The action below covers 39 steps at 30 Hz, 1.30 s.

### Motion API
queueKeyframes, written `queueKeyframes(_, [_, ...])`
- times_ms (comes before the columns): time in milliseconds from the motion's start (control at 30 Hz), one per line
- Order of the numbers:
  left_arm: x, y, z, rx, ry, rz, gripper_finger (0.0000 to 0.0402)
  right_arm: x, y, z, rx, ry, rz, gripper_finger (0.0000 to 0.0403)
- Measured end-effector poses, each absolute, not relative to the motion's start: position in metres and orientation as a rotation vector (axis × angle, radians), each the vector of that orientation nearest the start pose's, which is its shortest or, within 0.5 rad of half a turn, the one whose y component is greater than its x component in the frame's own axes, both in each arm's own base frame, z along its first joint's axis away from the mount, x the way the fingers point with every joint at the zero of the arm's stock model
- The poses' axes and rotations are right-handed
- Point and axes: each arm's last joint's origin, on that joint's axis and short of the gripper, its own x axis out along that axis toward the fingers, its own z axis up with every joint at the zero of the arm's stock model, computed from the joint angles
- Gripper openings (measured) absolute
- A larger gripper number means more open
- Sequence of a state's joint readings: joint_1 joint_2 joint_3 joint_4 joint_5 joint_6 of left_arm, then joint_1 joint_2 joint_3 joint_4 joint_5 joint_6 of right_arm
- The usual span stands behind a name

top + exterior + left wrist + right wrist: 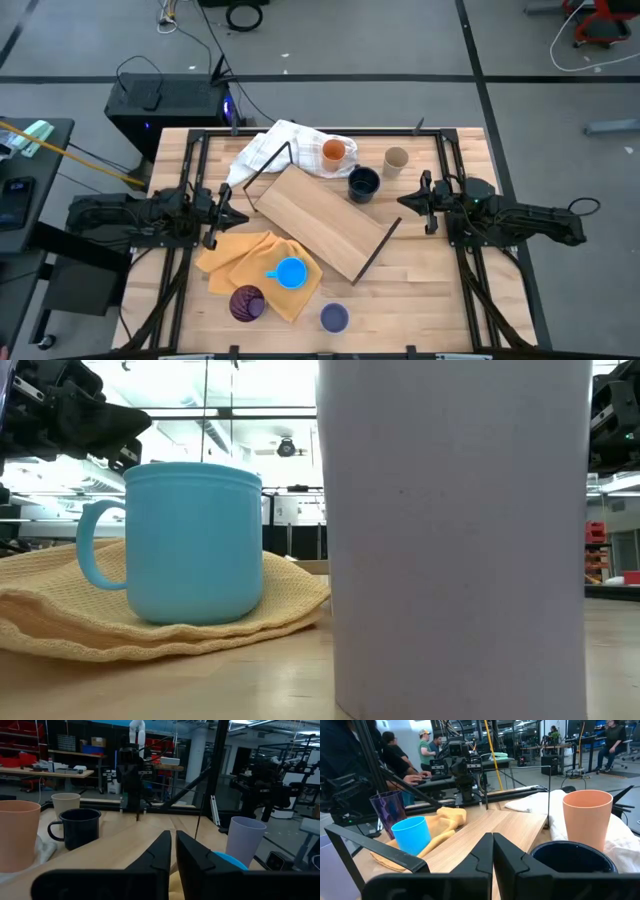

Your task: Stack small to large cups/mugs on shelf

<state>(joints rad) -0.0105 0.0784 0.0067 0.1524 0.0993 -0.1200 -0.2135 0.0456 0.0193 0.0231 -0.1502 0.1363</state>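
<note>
Grippers are both seen clenched and empty. The left gripper [243, 213] is held at the left edge of the counter [430, 290], its fingers [159, 851] pressed together and pointed toward the shelf [320, 220]. The right gripper [403, 200] is held at the right edge, fingers [492, 851] likewise together, just beside the dark navy mug [363, 184].

The shelf, a light-wood board on a black wire frame, is found lying askew across the middle of the counter, with nothing placed on it. Beyond its far edge, the orange cup [333, 152] is seated upright on the white checked cloth [270, 150]; the tan cup [396, 160] stands on bare wood near the navy mug.

On the near side, the bright blue mug [290, 272] is set on the yellow-orange cloth [235, 255], handle turned to the left arm's side. The dark purple cup [247, 303] rests at that cloth's near edge, and the pale lavender-blue cup [334, 318] stands on bare counter just beside it.

People are observed in the room behind, in the right wrist view.
</note>
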Motion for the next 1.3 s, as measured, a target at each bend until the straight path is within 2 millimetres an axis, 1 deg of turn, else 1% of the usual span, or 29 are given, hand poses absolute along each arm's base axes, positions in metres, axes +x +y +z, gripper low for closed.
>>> queueKeyframes(300, [0.1017,-0.004,0.1742,-0.116,-0.074,-0.114,0.0023,0.0978,-0.0168,0.1688,0.137,-0.001,-0.064,0.0016])
queueKeyframes(667, [0.1017,-0.0039,0.1742,-0.116,-0.074,-0.114,0.0036,0.0978,-0.0168,0.1687,0.137,-0.001,-0.064,0.0016])
queueKeyframes(1067, [0.1017,-0.0039,0.1742,-0.116,-0.074,-0.114,0.0023,0.0978,-0.0168,0.1688,0.137,-0.001,-0.064,0.0016])
queueKeyframes(1300, [0.1017,-0.0039,0.1742,-0.116,-0.074,-0.114,0.003,0.0978,-0.0168,0.1688,0.137,-0.001,-0.064,0.0016])
